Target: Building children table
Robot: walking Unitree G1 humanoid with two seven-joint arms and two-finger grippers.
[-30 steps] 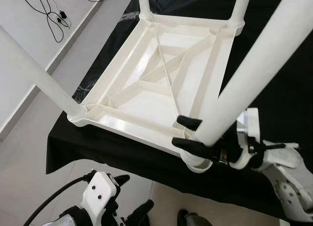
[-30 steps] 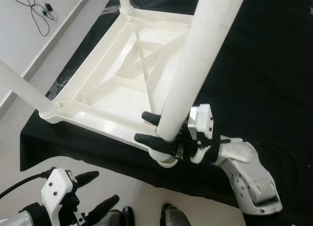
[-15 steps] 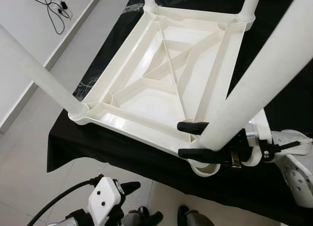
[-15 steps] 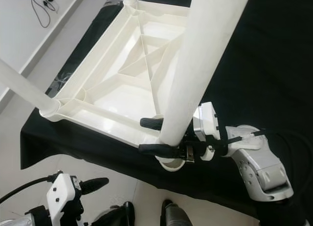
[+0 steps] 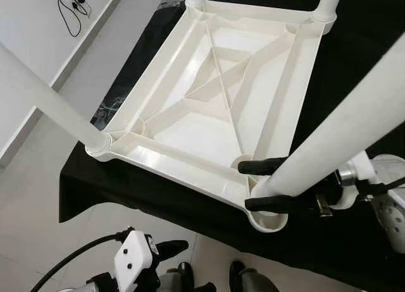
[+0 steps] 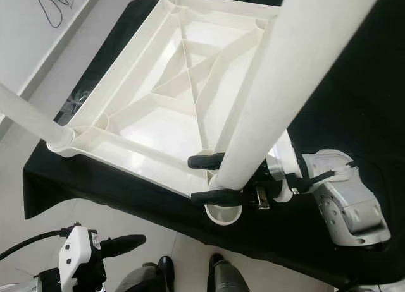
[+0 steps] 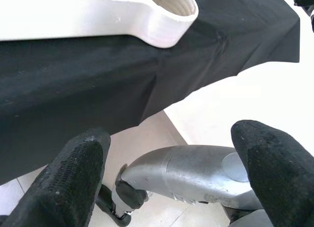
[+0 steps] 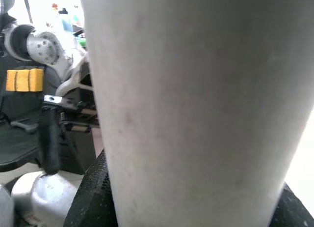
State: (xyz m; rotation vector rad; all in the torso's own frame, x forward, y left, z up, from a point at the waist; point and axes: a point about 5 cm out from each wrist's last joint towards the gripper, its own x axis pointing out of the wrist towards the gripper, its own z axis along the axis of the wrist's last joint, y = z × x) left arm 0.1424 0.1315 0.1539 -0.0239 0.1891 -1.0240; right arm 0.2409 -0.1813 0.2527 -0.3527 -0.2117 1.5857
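- The desk (image 5: 107, 184), draped in black cloth, carries the work up off the pale floor so I can reach it standing; I face its near edge.
- The white tabletop (image 5: 215, 102) lies upside down on the cloth, ribbed underside up, so its corner sockets open upward for the legs. It reaches almost to the desk's near edge.
- Three legs stand in their corners: one at the near-left corner (image 5: 44, 99), two at the far corners, with just their bases in view.
- The fourth leg (image 6: 285, 83) is clamped in my right end effector (image 6: 212, 178), one black finger either side near its foot. I hold it tilted just above the empty near-right socket (image 6: 223, 213), I judge to bring the foot over the hole.
- The foot looks just off the socket and not yet seated, though the leg hides the exact gap.
- My left end effector (image 7: 176, 163) hangs just short of the desk's near edge, fingers apart, holding nothing.
- Cables (image 5: 69, 11) hang against the wall, well beyond the desk's left edge.
- Nothing blocks the socket; the tilt is the obstacle, as the leg must stand upright to enter.
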